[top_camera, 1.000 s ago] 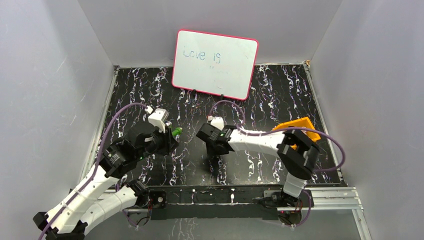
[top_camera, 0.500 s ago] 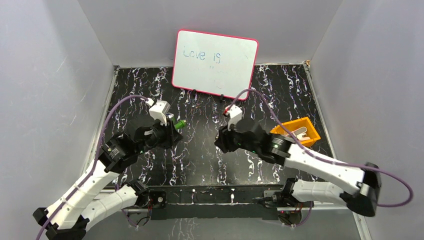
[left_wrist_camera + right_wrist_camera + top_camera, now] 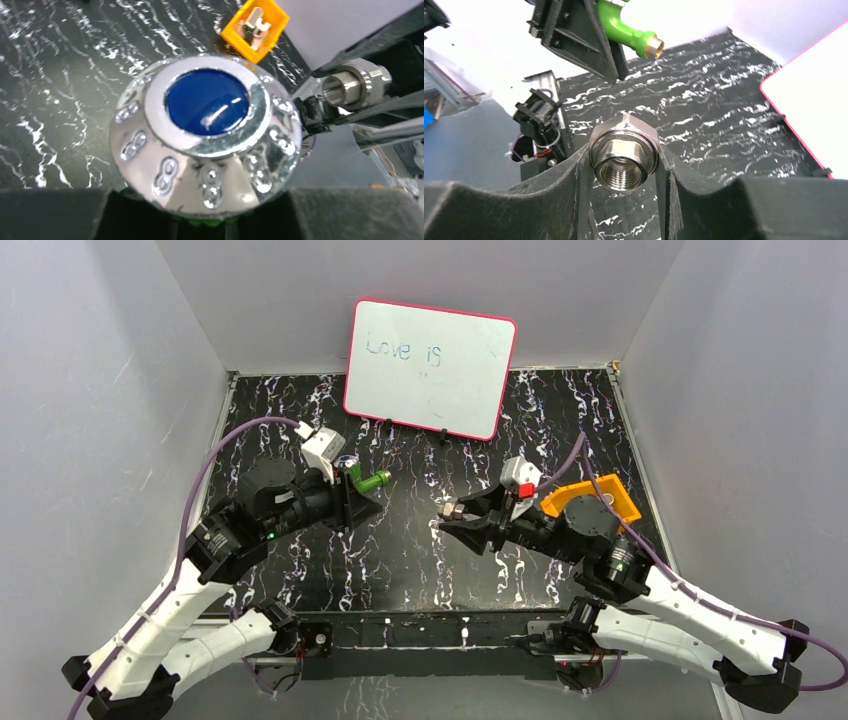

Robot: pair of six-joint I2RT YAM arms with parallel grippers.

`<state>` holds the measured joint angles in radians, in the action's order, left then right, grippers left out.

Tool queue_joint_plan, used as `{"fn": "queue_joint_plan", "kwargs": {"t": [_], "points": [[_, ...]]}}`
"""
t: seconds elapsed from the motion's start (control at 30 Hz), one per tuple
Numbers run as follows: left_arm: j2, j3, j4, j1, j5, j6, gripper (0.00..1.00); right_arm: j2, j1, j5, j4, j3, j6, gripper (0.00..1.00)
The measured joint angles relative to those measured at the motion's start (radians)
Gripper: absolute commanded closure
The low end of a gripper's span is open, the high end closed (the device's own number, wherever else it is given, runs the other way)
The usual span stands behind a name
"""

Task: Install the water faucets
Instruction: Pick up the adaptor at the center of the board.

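In the last second both arms have turned toward each other: the right arm, which was bent back with its tip down near the table [image 3: 400,570], has swung round and now reaches to the left, and the left arm has lifted and turned its load to look to the right. The left fingers [image 3: 355,503] are clenched on the green faucet [image 3: 374,481], which hangs in the air above the left-centre of the table, its blue-and-silver knob [image 3: 207,102] facing the wrist camera and its threaded end pointing at the other arm. The right fingers [image 3: 466,524] are closed on a hexagonal metal fitting [image 3: 624,160], one finger on each side, with the threaded hole facing the faucet. The two parts are well apart and, seen from the right wrist, the faucet end is not in line with the hole, so we judge that the task is at the alignment step and that screwing has not begun. What remains, in our view, is to bring end and hole onto one line before they meet; a tilted start could cross the thread. As for containers, there is only the orange tray [image 3: 603,487] at the right side of the table, partly behind the right arm. The left wrist view shows metal pieces [image 3: 254,23] lying inside it, but how many we cannot tell.
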<state>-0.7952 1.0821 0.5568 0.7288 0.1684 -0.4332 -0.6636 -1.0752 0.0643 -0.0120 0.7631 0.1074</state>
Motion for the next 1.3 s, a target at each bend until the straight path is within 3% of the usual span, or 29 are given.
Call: {"fn": "queue_joint_plan", "kwargs": {"t": [0.27, 0.37, 0.63, 0.87, 1.3], "points": [[0.031, 0.018, -0.105, 0.000, 0.226, 0.037, 1.00, 0.003, 0.000, 0.142, -0.110, 0.000, -0.027, 1.00], [0.040, 0.026, -0.127, 0.000, 0.271, 0.046, 1.00, -0.012, 0.000, 0.144, -0.077, 0.023, -0.028, 1.00], [0.099, 0.030, -0.080, 0.000, 0.131, 0.059, 1.00, -0.206, 0.002, -0.157, 0.275, 0.202, 0.084, 1.00], [0.103, 0.033, -0.047, 0.000, 0.077, 0.060, 1.00, -0.472, 0.002, -0.261, 0.486, 0.168, 0.255, 1.00], [0.086, 0.033, -0.031, 0.000, 0.063, 0.055, 1.00, -0.768, 0.002, -0.171, 0.444, 0.058, 0.373, 0.92]]}}
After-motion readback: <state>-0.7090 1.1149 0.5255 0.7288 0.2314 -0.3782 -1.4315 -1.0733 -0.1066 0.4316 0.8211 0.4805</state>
